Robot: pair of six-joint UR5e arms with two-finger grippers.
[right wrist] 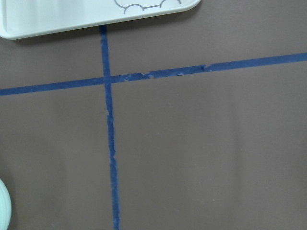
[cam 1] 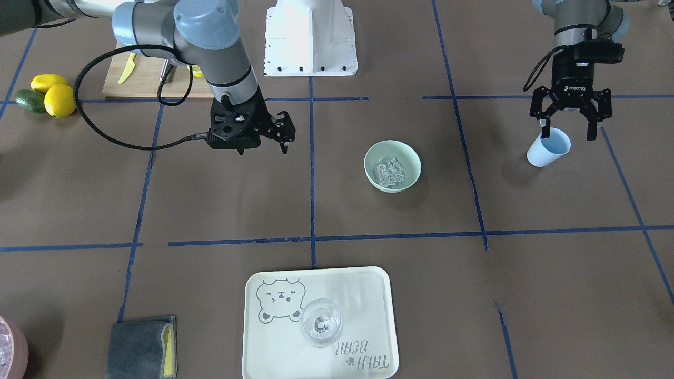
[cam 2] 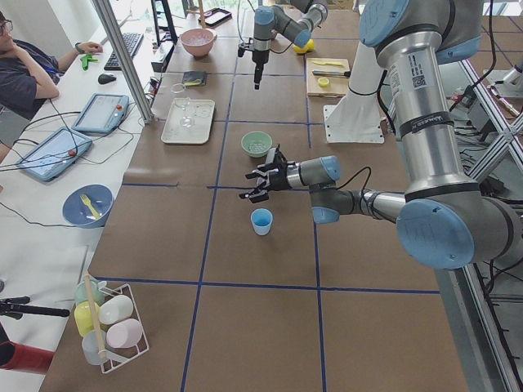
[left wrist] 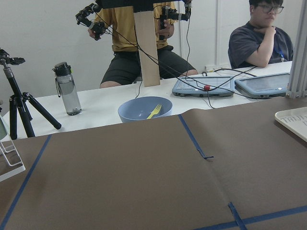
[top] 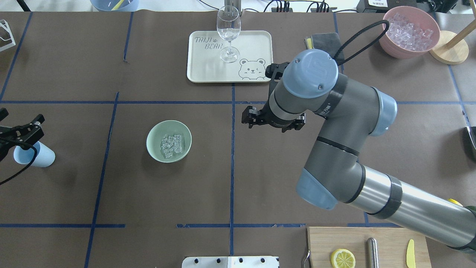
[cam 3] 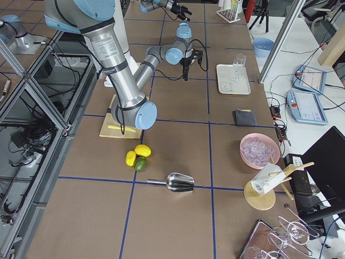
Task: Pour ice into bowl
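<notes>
By the desk's left edge the left gripper (cam 1: 567, 134) is spread wide close by the blue cup (cam 1: 548, 148), the ice (cam 1: 389, 172) lies in the green bowl (cam 1: 414, 158) near the desk's middle, and the right gripper (cam 1: 281, 134) is spread wide too.

A robotics lab: two robot arms (top: 334, 111) work over a desk (cam 1: 210, 210) papered brown and gridded with blue tape (cam 1: 311, 173). At 10 o'clock in the left side view, an operator (cam 2: 24, 69) sits by tablets (cam 2: 100, 112) and an aluminium post (cam 2: 122, 57).
</notes>
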